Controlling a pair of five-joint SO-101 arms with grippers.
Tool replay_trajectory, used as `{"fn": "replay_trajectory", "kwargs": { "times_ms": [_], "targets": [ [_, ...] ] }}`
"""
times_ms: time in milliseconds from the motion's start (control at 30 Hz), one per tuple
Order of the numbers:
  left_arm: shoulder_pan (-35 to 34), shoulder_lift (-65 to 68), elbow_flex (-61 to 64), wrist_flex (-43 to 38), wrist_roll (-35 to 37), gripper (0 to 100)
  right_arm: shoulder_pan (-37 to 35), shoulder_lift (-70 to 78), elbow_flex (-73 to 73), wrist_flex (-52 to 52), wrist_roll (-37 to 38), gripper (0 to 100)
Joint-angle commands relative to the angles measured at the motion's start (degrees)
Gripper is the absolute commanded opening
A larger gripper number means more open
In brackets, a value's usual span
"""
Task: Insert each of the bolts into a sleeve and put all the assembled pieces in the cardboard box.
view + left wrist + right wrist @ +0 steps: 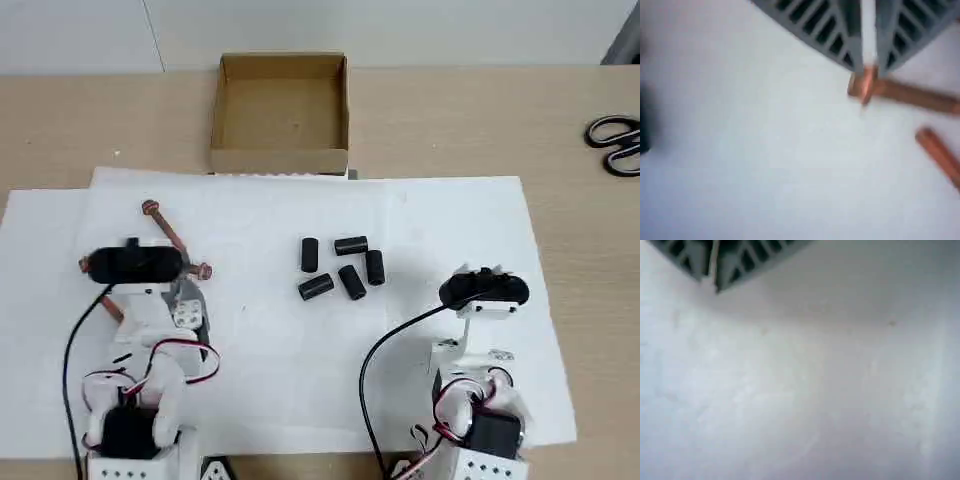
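Note:
Several black sleeves (pixel 340 268) lie loose in the middle of the white paper. The open cardboard box (pixel 280 158) stands behind them. Copper bolts lie at the left: one bolt (pixel 162 224) lies free, and a second bolt (pixel 940 152) lies near my left gripper. My left gripper (pixel 868 75) points down at the paper, shut on the head of a third bolt (pixel 910 95) that lies flat. My right gripper (pixel 715 282) is shut with nothing in it, above bare paper to the right of the sleeves.
A white paper sheet (pixel 300 350) covers the work area on the wooden table. Black scissors (pixel 615 145) lie at the far right edge. The right arm (pixel 485 290) stands at the front right with its cables beside it.

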Motion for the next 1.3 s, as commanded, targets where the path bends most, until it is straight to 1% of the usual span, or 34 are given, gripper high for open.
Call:
{"fn": "replay_trajectory", "kwargs": {
  "times_ms": [0, 167, 333, 400, 467, 567, 733, 800, 900, 1033, 1267],
  "targets": [
    [2.02, -0.09, -9.01, 4.04, -1.93, 1, 0.48, -0.40, -0.26, -1.19, 0.18, 0.3],
    [6.07, -0.09, -15.25, 11.69, -3.16, 1, 0.48, -0.40, -0.26, -1.19, 0.18, 0.3],
    [5.98, 0.35, -18.95, 16.26, -3.25, 1, 0.48, -0.40, -0.26, -1.19, 0.18, 0.3],
    [5.89, 3.25, -21.93, 17.85, -3.25, 1, 0.48, -0.40, -0.26, -1.19, 0.18, 0.3],
    [5.89, 9.05, -26.95, 19.96, -3.08, 1, 0.48, -0.40, -0.26, -1.19, 0.18, 0.3],
    [5.89, 21.80, -36.97, 23.47, -3.08, 1, 0.48, -0.40, -0.26, -1.19, 0.18, 0.3],
    [5.89, 43.96, -58.42, 34.73, -3.25, 1, 0.48, -0.40, -0.26, -1.19, 0.18, 0.3],
    [5.89, 51.08, -65.36, 37.89, -3.34, 1, 0.48, -0.40, -0.26, -1.19, 0.18, 0.3],
    [5.80, 57.67, -71.25, 38.77, -3.34, 1, 0.48, -0.40, -0.26, -1.19, 0.18, 0.3],
    [5.89, 58.64, -74.51, 38.59, -3.34, 1, 0.48, -0.40, -0.26, -1.19, 0.18, 0.3],
    [5.80, 58.37, -71.87, 38.68, -3.25, 1, 0.48, -0.40, -0.26, -1.19, 0.18, 0.3]
  ]
}}
